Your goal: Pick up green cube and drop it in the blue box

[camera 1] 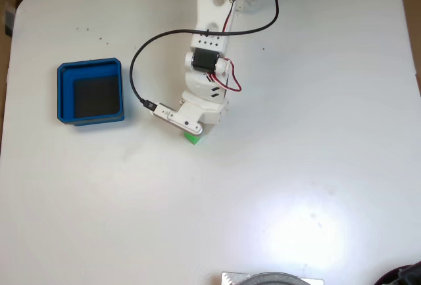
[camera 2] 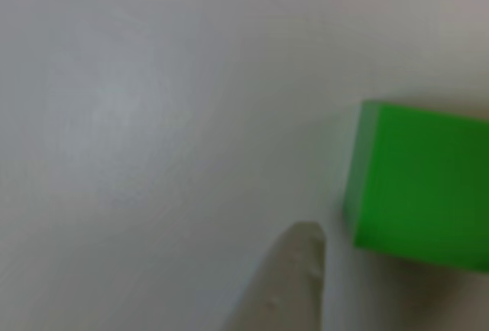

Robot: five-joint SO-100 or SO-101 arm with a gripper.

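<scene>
Just right of fingertip (camera 2: pixel 294 277), green cube (camera 2: pixel 420 186)

Fixed view is bright, big glare patch on the table (camera 1: pixel 309 226); the other view's blurry, soft shadows.

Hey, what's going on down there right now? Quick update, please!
Gripper down over green cube, grip unclear. One fingertip beside cube, gap showing. Blue box holds nothing, off to the left in the fixed view. Table between bare.
</scene>
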